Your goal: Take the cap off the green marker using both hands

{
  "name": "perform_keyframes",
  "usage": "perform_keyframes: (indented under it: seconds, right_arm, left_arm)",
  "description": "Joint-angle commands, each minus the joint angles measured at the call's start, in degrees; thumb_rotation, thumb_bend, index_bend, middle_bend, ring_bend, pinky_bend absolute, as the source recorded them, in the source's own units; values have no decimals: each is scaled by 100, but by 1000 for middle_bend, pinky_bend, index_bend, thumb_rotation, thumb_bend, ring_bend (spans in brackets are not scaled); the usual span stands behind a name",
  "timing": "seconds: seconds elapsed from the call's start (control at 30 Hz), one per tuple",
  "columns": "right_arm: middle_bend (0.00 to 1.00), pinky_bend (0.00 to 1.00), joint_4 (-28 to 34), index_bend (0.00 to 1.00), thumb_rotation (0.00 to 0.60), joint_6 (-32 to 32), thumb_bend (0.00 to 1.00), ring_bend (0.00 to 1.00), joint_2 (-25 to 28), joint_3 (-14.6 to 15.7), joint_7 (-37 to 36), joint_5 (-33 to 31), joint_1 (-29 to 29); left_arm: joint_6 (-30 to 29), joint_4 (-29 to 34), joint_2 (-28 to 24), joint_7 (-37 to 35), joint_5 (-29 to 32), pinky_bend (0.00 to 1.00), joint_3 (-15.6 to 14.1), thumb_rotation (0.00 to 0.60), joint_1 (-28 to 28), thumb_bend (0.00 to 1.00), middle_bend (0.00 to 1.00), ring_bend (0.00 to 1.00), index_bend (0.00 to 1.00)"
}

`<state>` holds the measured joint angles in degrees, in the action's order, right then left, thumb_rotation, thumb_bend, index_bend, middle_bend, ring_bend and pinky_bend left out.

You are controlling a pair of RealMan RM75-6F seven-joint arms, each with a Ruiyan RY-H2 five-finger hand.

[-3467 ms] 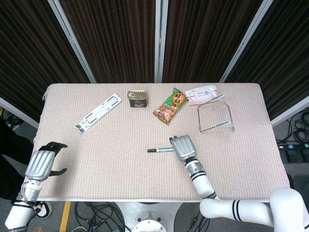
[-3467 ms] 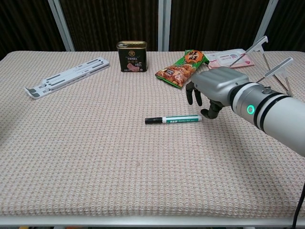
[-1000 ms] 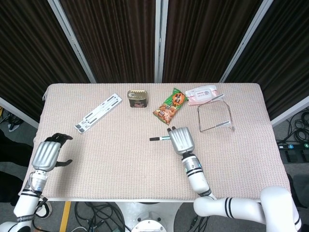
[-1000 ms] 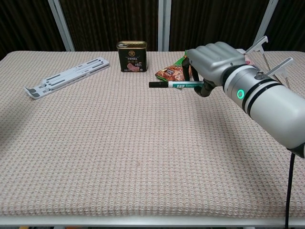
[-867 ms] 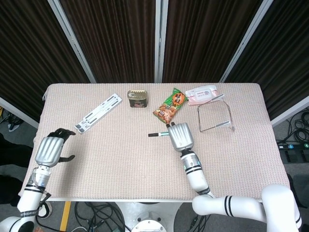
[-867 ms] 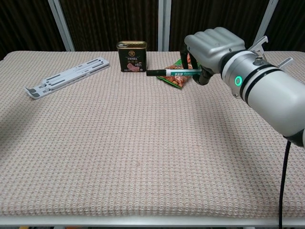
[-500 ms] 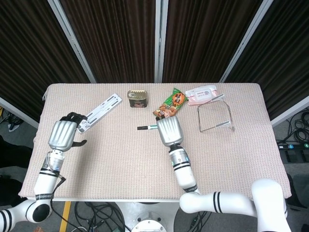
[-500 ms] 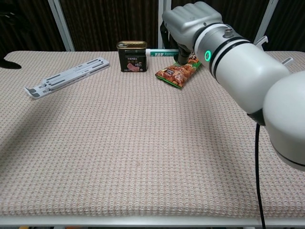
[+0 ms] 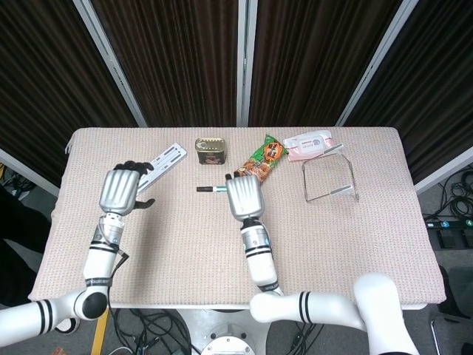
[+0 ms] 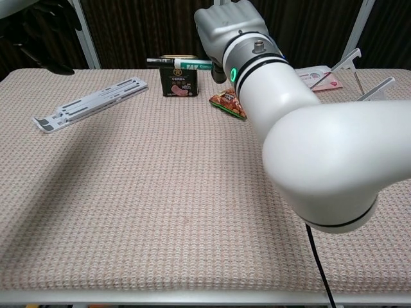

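The green marker is held level above the table by my right hand, which grips the rear of its barrel. Its black cap points left, out of the hand. In the chest view the marker shows high up in front of the tin, with the right hand and its forearm filling the upper middle. My left hand hovers to the left of the cap with a clear gap, fingers apart and holding nothing. Its dark fingers and part of its grey shell show at the chest view's top left corner.
A white slatted stand lies at the back left, close to the left hand. A tin can, a snack bag, a pack of wipes and a wire stand line the back of the table.
The right hand picked the marker up off the table, then carried it up and to the left. The left hand rose from the front left edge and moved in toward the cap.
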<state>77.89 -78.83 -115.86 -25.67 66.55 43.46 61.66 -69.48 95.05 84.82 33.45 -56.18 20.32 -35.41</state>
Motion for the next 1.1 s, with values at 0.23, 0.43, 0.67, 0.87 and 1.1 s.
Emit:
perform_keyframes:
  seconds: [0.23,0.43,0.67,0.87,1.1]
  right_arm:
    - [667,765,-412,655,600,-162,331,672,-396,-146,-75,112,214]
    - [669,765,-630,655,600,-178,334,672,-525,-202,-66,112,256]
    - [673,765,-956,658,600,-139,334,671,-689,-257,-109,147,323]
    - [673,765,-1248,658,600,-41,335,671,-870,-262,-166,211,405]
    - [673,765,-1532,658,600,36,335,671,-1056,-352,-198,240,488]
  left_arm:
    - [-217,-305,612,668,687,422,235,600,-609,39,415,361,371]
    - [-382,-449,945,912,991,436,267,600,-828,53,445,389,404]
    - [-712,-276,1258,1460,1654,457,432,600,-1089,70,480,418,437]
    - [-845,-359,1449,1705,2014,465,608,600,-1347,131,489,427,448]
    - [-958,-404,1526,1950,2158,491,639,600,-1581,181,518,454,480]
